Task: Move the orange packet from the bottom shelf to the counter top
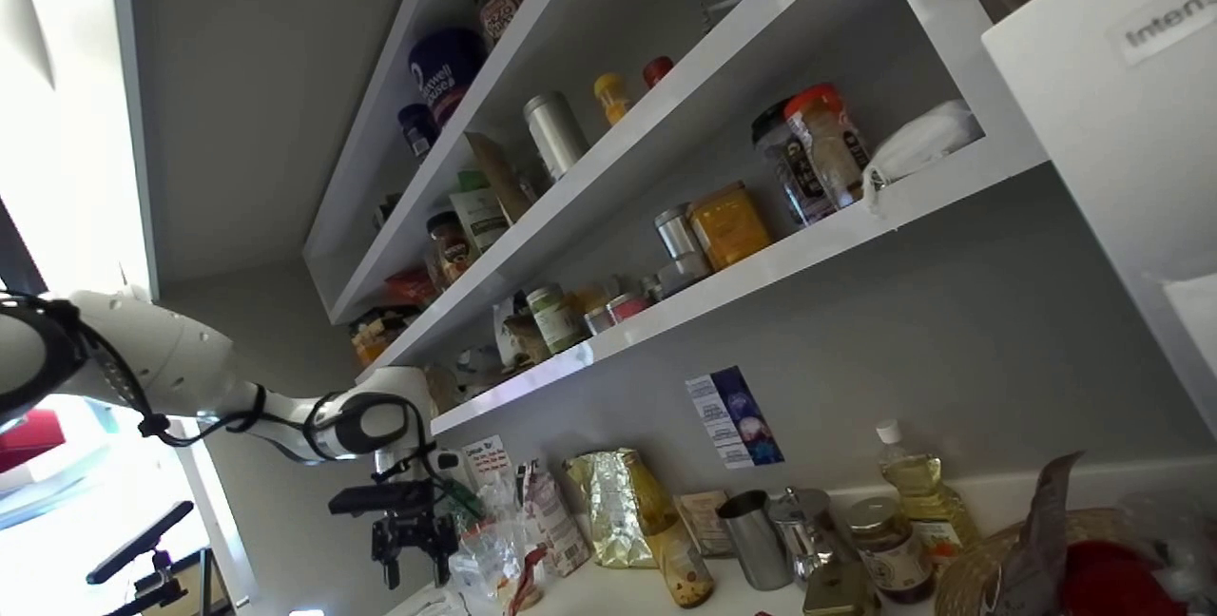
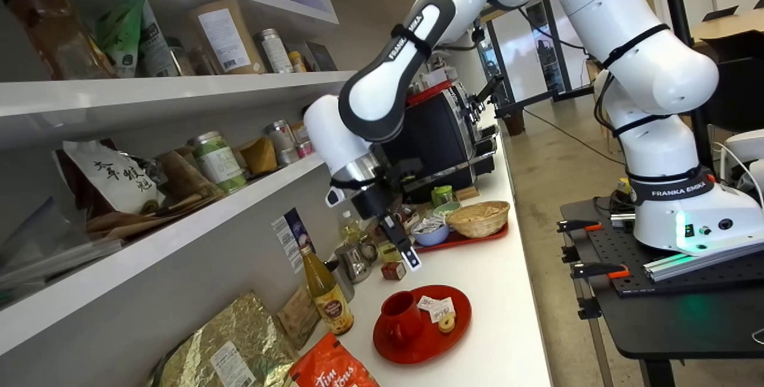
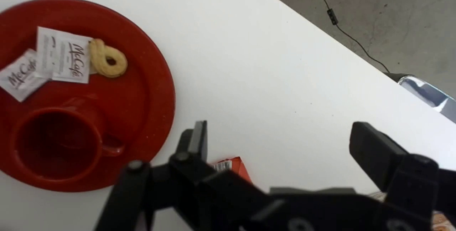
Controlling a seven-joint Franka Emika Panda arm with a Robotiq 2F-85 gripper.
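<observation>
1 gripper (image 3: 280,131): suspended over the pale counter top (image 2: 501,339); its 2 fingers (image 3: 374,149) stand wide apart, unclenched, with bare white surface visible between them in the wrist view.

Orange packet (image 2: 331,367): resting on the counter top, glossy red-orange with white lettering, its lower part cut off by the frame in an exterior view. A red corner (image 3: 243,170) with a barcode shows past 1 finger in the wrist view; whether it belongs to this packet cannot be told.

Gold packet (image 2: 239,327): just beside the orange packet, on the side toward the grey wall (image 1: 903,331); its crinkled foil shows in both exterior views.

Red plate (image 3: 162,81): near the orange packet, on the counter top; it bears 1 red mug (image 3: 57,145), 1 looped biscuit (image 3: 101,63) and white sachets (image 3: 73,58) printed McCafé.

Yellow bottle (image 2: 327,291): standing between the gold packet and 1 steel pitcher (image 1: 756,540), close to the wall.

Bottom shelf (image 1: 761,266): lowest of the white boards on the wall, above the counter top; it carries 1 yellow-orange box (image 1: 730,226), 1 red-lidded jar (image 1: 829,145) and 1 green-labelled jar (image 2: 219,163).

Wicker basket (image 2: 484,226): farther along the counter top, on a red tray (image 2: 453,242).

Robot arm (image 2: 397,70): white, arched toward the counter top from its base (image 2: 686,220), which stands on a black table (image 2: 650,339).
</observation>
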